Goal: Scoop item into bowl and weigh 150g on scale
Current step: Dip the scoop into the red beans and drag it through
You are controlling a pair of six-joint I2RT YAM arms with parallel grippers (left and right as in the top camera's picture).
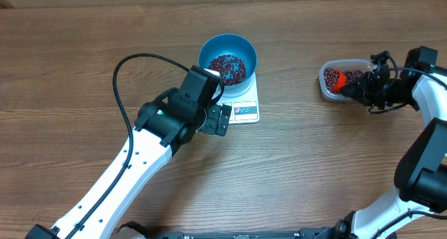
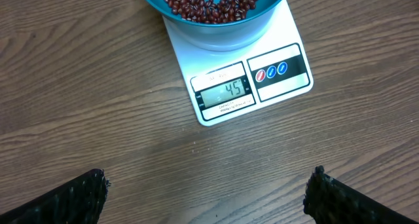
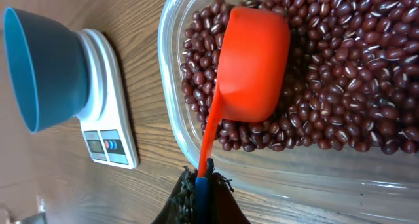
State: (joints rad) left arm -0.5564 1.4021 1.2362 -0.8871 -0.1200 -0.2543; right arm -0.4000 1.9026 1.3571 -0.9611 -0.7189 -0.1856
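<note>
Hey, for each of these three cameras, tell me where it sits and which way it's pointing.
Overhead: above the table, facing straight down on bowl, scale, tub, left gripper and right gripper.
Left wrist: on the left gripper, looking down at the scale's display; its open fingertips show at the bottom corners.
Right wrist: on the right gripper, looking along the scoop into the tub of beans; its fingers clamp the handle.
Shared: all three show bowl and scale.

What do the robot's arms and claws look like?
Both the left arm and right arm have white tubular links with black joints. A black cable loops beside the left one. The left claw and right claw are black and rough-textured.
</note>
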